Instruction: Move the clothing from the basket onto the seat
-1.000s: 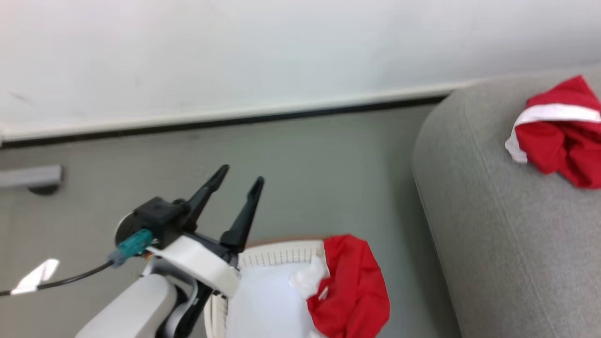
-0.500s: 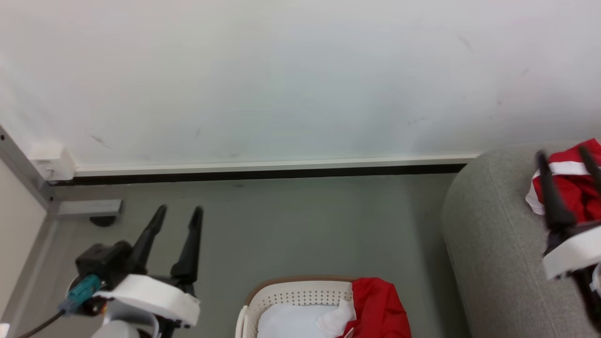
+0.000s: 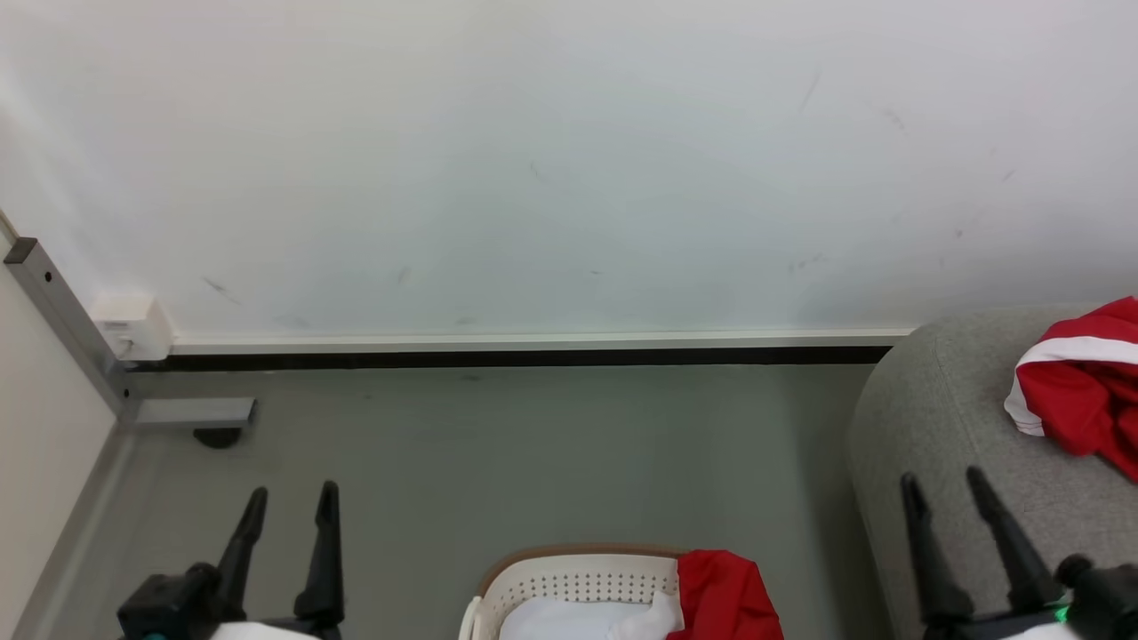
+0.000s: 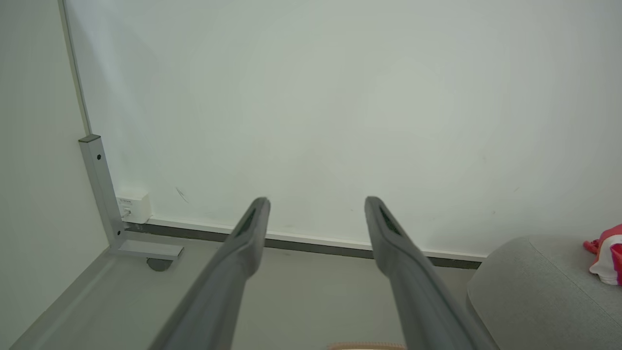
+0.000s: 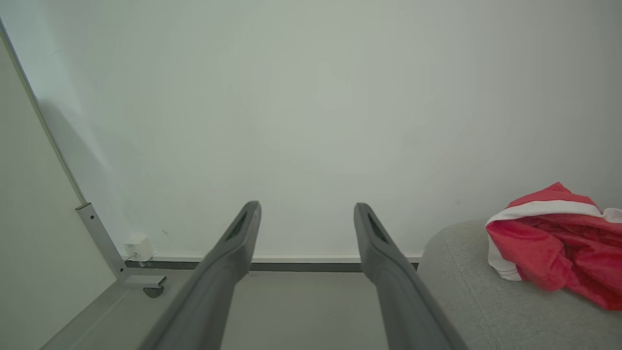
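Observation:
The cream basket with a tan rim sits at the bottom middle of the head view, white padding inside it. A piece of red clothing hangs over its right rim. On the grey seat at the right lies another red garment with a white stripe. My left gripper stands open at the lower left, left of the basket and apart from it. My right gripper stands open at the lower right, above the seat's near part, nothing between its fingers.
A white wall with a dark baseboard runs across the back. A grey metal post with a foot and caster and a small white box stand in the left corner. Grey floor lies between wall, basket and seat.
The head camera has tilted up, so the wall takes more of the picture. Both grippers have dropped to the bottom corners. The right gripper has drawn back from the garment on the seat.

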You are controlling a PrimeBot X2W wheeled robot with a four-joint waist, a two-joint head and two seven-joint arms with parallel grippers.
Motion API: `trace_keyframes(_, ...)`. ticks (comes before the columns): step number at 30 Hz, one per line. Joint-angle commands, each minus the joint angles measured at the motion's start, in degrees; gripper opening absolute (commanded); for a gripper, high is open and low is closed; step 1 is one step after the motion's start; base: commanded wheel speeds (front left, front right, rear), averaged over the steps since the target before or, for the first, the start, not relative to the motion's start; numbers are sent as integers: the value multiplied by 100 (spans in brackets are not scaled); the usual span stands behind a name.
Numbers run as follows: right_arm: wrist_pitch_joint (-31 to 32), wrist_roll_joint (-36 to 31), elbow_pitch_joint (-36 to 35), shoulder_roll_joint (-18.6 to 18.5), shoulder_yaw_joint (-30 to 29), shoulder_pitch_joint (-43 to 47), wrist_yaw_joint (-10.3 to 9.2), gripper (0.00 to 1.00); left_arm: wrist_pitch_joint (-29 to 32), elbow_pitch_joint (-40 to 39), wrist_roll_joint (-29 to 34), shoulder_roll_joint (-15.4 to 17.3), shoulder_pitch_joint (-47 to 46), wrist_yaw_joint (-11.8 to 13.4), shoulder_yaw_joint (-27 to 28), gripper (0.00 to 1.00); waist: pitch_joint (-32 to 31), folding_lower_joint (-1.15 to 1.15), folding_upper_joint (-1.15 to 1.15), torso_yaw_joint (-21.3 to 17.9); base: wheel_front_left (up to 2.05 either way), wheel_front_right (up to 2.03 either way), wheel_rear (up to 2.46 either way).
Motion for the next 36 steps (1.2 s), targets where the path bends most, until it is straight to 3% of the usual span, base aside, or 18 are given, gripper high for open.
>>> trace_keyframes(1,-110,-129,55,-39,102,128,-13,100,-2,-28,161,-94,126,-72,114,100,-7,1,0,-31,0,0,0)
trace_keyframes(10,-626,-359,563,105,372,176,-13,100,-3,188,789,-668,417,-631,725,100,33,1,0,-167,0,0,0)
trace_keyframes(16,-700,-423,718,138,425,-1,-13,100,-3,276,1061,-885,326,-941,1000,100,71,1,0,-216,0,0,0)
trace_keyframes(36,-743,-458,773,171,463,-197,-13,100,-3,458,1555,-1340,216,-1467,1490,100,121,1,0,-478,0,0,0)
